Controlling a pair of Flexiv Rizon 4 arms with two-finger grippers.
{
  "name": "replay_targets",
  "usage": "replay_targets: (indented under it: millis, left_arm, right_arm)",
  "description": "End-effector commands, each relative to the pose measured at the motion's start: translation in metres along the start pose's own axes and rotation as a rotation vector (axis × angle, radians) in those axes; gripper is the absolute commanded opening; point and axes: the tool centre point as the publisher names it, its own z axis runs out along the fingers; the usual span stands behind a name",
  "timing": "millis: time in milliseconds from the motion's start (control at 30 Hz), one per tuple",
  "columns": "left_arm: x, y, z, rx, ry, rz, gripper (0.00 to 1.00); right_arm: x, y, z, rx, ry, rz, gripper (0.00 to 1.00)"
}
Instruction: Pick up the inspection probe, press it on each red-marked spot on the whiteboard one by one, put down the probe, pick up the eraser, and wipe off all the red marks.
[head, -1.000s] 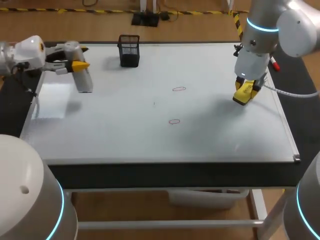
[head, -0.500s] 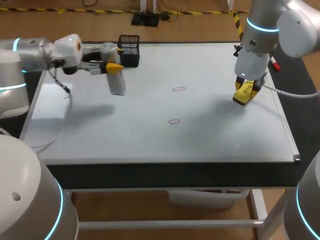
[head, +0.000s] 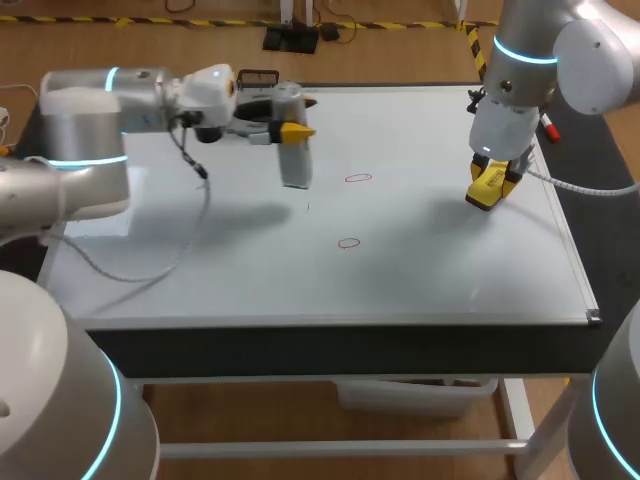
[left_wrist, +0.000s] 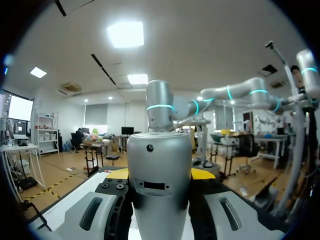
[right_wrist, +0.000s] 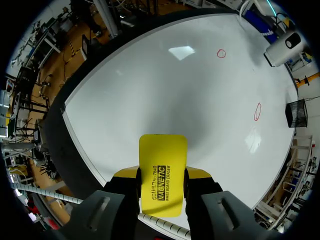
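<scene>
While the left gripper (head: 292, 131) clamped the grey probe (head: 295, 165) upper-middle of frame, just left of the upper red mark (head: 358, 178), the right gripper (head: 490, 183) pinched the yellow eraser (right_wrist: 162, 172) at right. A tilted press risked smearing that ink or missing the lower mark (head: 348, 242).

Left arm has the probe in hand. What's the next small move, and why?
Probably shift the left gripper slightly right and lower the probe onto the farther red mark: it hangs just left of that mark, above the whiteboard.
</scene>
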Motion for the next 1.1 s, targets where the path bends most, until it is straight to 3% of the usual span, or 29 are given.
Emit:
replay_targets:
  millis: [33,500,1100]
  left_arm:
    - [-0.008,0.004,0.035,-0.007,0.002,-0.001,0.0]
    - [-0.024,0.02,0.091,-0.04,-0.014,0.006,0.0]
    - [-0.053,0.037,0.103,-0.046,-0.088,-0.007,0.0]
  right_arm:
    - [0.0,-0.001,0.0,0.002,0.003,-0.001,0.0]
    - [0.0,-0.001,0.0,0.002,0.003,-0.001,0.0]
    - [0.0,-0.001,0.0,0.002,0.003,-0.001,0.0]
